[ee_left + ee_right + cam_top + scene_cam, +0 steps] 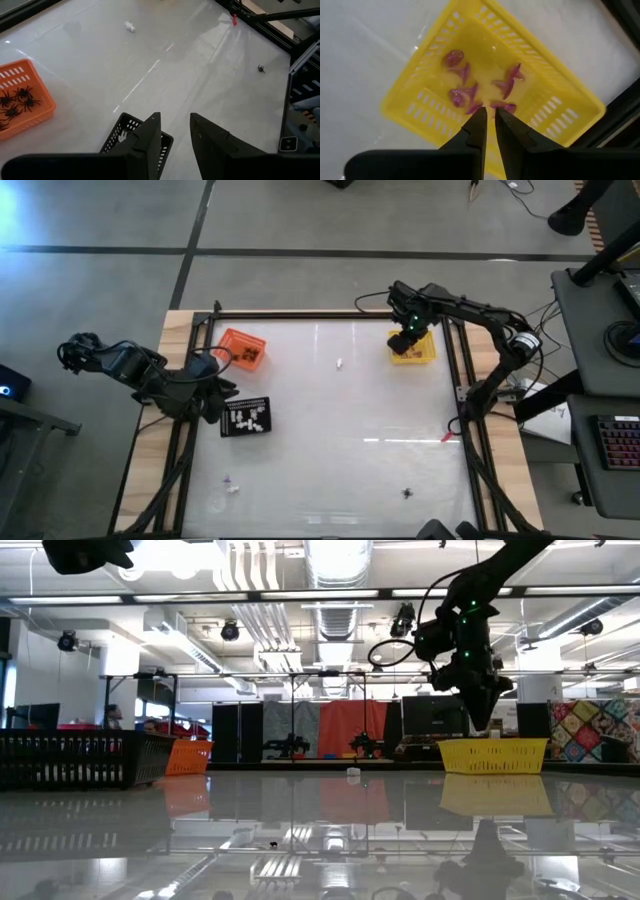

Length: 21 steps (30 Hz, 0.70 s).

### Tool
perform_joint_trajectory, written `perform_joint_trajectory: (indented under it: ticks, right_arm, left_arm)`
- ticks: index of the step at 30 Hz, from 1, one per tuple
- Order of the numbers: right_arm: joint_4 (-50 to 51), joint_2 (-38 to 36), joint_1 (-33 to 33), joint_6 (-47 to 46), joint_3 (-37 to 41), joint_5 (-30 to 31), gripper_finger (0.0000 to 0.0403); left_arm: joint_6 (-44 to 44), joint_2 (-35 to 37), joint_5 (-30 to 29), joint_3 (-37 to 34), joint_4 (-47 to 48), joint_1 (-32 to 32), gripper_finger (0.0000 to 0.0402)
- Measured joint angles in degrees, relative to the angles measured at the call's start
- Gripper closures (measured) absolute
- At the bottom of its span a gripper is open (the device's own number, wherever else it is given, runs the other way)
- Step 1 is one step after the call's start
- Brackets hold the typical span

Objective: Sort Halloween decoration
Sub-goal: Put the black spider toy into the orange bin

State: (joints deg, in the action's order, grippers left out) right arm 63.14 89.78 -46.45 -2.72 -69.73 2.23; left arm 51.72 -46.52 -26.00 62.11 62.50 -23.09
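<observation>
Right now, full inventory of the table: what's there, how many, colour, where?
yellow tray: 1, yellow, far right corner
purple trinkets: several, purple, inside the yellow tray
orange tray: 1, orange, far left
black spiders: several, black, inside the orange tray
black tray: 1, black, left side, holding white trinkets
loose white trinket: 1, white, far middle of the table
loose black spider: 1, black, near right
loose pale trinkets: about 2, near left
left gripper: fingers apart, over the black tray
right gripper: fingers slightly apart, empty, above the yellow tray

Lab or workshop: exposed ceiling ducts, concrete floor.
</observation>
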Motion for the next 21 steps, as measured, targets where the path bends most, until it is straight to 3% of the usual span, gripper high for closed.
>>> perform_joint_trajectory:
  ticks: [4,13,21]
  right_arm:
    - [0.01,-1.76,1.24,-1.29,0.00,-2.93,0.0369]
    - [-2.24,-4.44,7.01,-2.15,0.00,-3.27,0.0369]
    - [-2.17,-5.71,12.39,-10.92,0.00,-4.01,0.0369]
  left_arm:
    - [0.00,0.06,0.53,0.00,0.28,0.01,0.0315]
    - [0.00,0.11,3.02,0.00,0.31,0.02,0.0315]
    - [-1.31,0.11,4.58,0.00,0.95,0.00,0.0315]
